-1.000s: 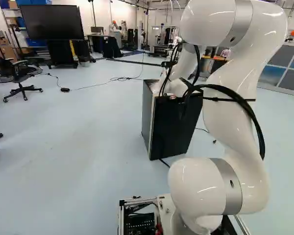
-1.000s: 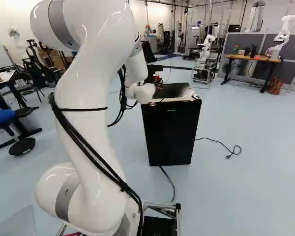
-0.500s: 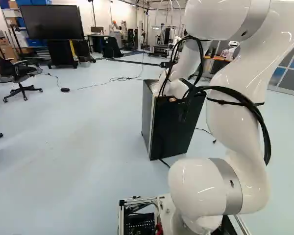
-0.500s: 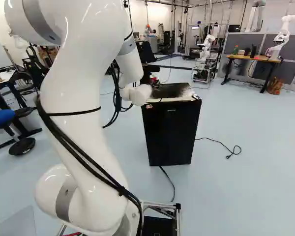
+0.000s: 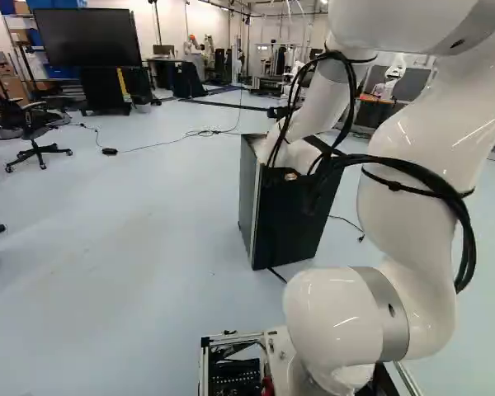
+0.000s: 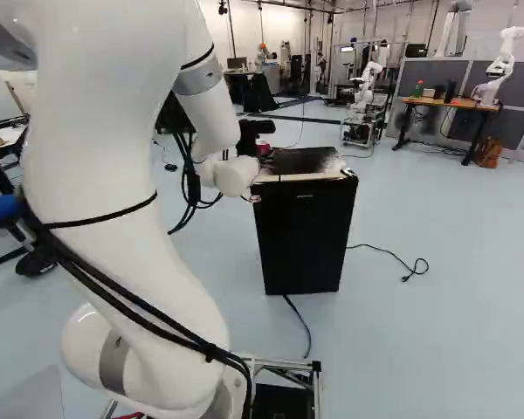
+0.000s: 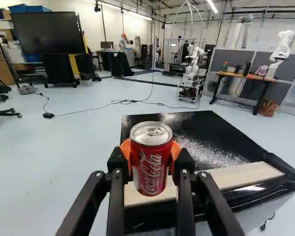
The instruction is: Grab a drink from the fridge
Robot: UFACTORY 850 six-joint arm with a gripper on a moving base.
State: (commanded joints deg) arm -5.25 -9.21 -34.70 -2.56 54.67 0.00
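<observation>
At the fridge (image 5: 247, 198), near its top: one red drink can (image 7: 150, 172), upright, gripped between the orange pads (image 7: 176, 151) of the gripper (image 7: 151, 153). Gripper state: closed down to the can's width, a pad bearing on either side. Whether the can's base touches the fridge top (image 7: 187, 132) cannot be told. Fridge door (image 6: 304, 240) appears shut. Progress (judgement): drink grabbed and outside the fridge, so the main step looks done; left, at most, is to carry the can clear or hand it over, though the task names no destination. Count: cans, 1; fridges, 1, with 1 door seen; own arm (image 6: 113, 157), 1; grippers, 1; fingers (image 7: 117, 196), 2; orange pads, 2. Background: another robot (image 7: 281, 49) by a desk (image 7: 241, 77), 1; another robot (image 7: 192, 64) on a wheeled frame, 1. Fridge contents hidden, hence uncounted.
</observation>
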